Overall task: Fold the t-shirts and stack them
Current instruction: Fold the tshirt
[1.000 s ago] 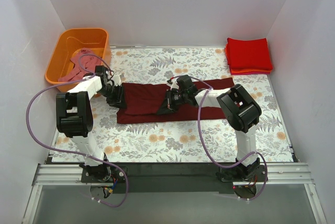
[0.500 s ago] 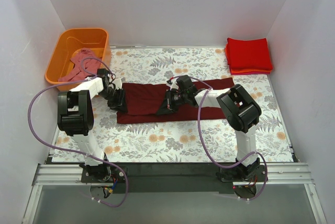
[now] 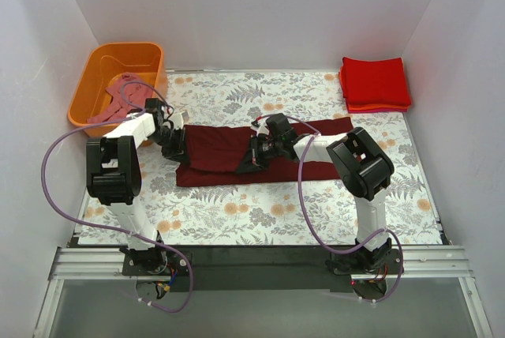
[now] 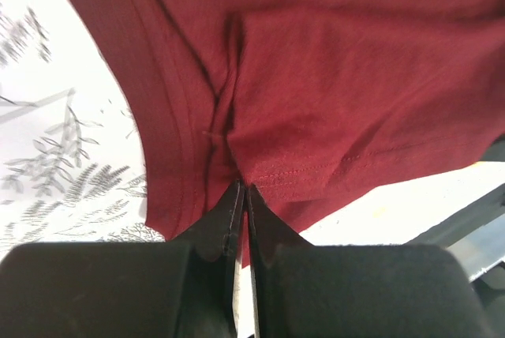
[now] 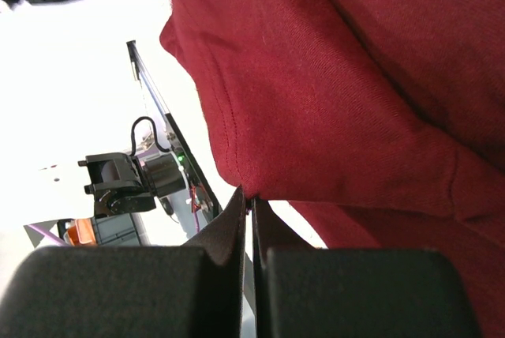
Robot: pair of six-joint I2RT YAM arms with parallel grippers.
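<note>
Where the scene is taken from overhead, the maroon shirt (image 3: 225, 148) is seen laid out as a long band across the middle of the flowered table (image 3: 237, 212), between the two arms. The left gripper (image 3: 175, 148) is set at the shirt's left end. The right gripper (image 3: 251, 161) is set near the shirt's middle, at the near edge. From above, both sets of fingers are too small for the grip to be read.

The left wrist view settles the left side. The jaws are pressed together with no gap and their tips are clenched on the stitched hem. A pucker of cloth runs up from the tips.

The right wrist view shows the same for the right side. The jaws are closed tight on a folded edge of the same shirt, and pale table is seen beyond the cloth.

Noted in the overhead view only:
- An orange tub (image 3: 95, 77) stands at the far left corner with a pink shirt (image 3: 122, 95) inside.
- Folded red shirts (image 3: 375, 81) are stacked at the far right corner, close to the maroon one's right end.
</note>
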